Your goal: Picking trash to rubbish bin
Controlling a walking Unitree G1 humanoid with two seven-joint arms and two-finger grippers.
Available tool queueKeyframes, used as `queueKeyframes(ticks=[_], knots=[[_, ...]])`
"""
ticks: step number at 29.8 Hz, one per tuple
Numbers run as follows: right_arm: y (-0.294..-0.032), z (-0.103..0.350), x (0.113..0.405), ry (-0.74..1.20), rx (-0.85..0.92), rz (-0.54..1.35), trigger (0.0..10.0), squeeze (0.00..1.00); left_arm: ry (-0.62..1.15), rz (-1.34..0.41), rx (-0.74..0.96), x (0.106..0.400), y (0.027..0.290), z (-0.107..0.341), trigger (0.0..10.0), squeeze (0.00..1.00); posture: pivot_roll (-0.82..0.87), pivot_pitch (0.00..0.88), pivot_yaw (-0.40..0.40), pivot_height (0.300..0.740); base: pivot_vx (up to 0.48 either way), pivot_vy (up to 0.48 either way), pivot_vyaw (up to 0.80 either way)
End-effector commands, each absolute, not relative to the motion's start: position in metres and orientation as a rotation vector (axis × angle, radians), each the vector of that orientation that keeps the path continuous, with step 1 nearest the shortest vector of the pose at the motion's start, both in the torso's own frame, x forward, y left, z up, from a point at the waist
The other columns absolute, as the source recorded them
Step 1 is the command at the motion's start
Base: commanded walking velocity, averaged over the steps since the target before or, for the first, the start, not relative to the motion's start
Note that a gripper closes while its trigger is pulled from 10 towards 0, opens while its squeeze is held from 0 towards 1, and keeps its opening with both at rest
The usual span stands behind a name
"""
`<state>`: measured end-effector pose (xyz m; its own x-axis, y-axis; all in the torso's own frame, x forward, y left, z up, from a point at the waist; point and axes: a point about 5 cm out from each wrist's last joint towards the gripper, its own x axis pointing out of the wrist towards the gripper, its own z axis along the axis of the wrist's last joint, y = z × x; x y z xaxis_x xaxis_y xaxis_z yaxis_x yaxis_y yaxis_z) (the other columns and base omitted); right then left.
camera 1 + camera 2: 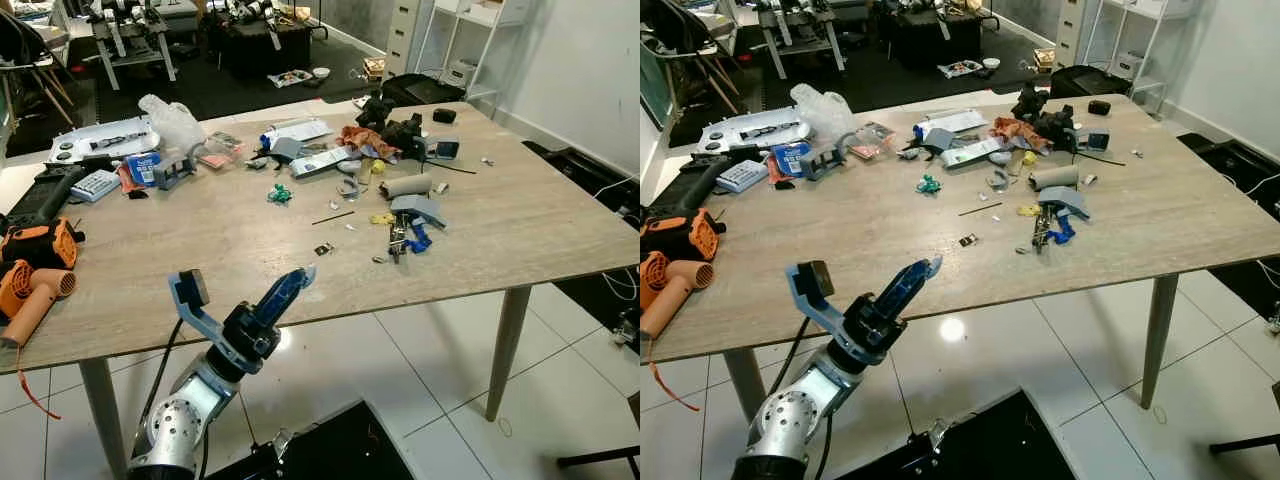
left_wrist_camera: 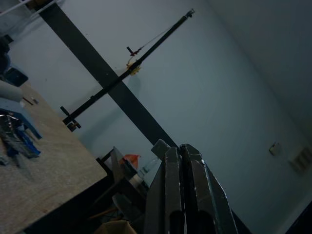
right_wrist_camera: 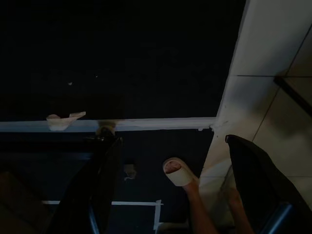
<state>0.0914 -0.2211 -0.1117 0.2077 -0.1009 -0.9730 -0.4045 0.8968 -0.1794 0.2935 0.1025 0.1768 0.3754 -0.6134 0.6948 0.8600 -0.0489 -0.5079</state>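
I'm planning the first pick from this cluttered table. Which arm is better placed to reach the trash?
Left. The left gripper is raised at the table's near edge, fingers shut, pointing toward the clutter. The right gripper hangs low, open, facing the floor beside a person's sandalled foot.

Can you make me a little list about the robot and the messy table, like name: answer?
place: wooden table in a workshop room
left gripper: raised at the table's near edge, fingers shut, holding nothing
right gripper: hangs low over dark floor, fingers open
mess: cardboard tube, blue bits, green scrap, plastic bag
tools at left edge: orange heat gun
person: a foot in a white slipper
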Motion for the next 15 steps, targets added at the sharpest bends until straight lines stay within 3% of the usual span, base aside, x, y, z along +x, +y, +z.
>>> queueKeyframes(ticks=[1,15], knots=[[-0.206,-0.108,0.115,1.276,-0.428,0.244,10.0,0.0,-0.265,-1.229,-1.098,0.287,0.097,0.172,10.0,0.0,-0.16,0.116,0.056,0.74,0.0,0.0,0.0],[-0.205,-0.108,0.116,1.29,-0.45,0.261,10.0,0.0,-0.043,-1.072,-0.999,0.282,0.091,0.132,10.0,0.0,-0.14,0.099,0.054,0.74,0.0,0.0,0.0]])
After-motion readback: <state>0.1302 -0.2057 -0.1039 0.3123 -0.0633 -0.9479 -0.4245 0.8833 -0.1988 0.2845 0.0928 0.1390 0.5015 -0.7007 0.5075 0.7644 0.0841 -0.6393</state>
